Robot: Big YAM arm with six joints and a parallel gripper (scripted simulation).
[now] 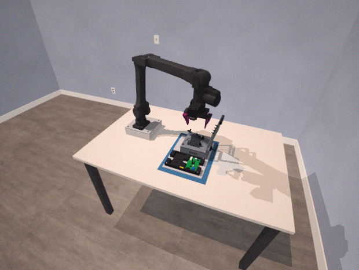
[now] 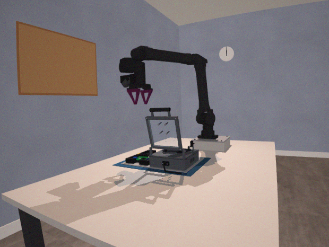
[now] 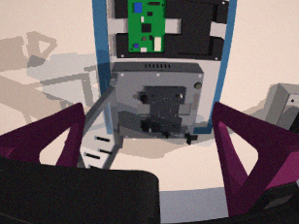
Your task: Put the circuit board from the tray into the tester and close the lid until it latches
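taking the tester (image 1: 193,149) (image 2: 170,160) (image 3: 160,71) as our landmark, we see our gripper (image 1: 196,125) (image 2: 140,103) (image 3: 148,110) above it, well apart, fingers pointing down. we have the fingers spread almost as wide as they go, with nothing between them. the tester's lid (image 1: 213,135) (image 2: 178,132) (image 3: 100,107) stands raised, its black handle (image 1: 222,119) (image 2: 159,109) at the top. just beside the tester lies the black tray (image 1: 177,161) (image 2: 130,160) (image 3: 196,29), on the same blue-bordered mat (image 1: 164,165) (image 2: 203,161) (image 3: 101,48). the green circuit board (image 1: 191,163) (image 2: 140,158) (image 3: 154,35) lies face up in one tray pocket, the one on the hinge side of the tester. we see its white connector end toward the tester. our arm's pale base (image 1: 130,131) (image 2: 212,146) (image 3: 286,91) sits apart from the tester, on the side away from the hinge.
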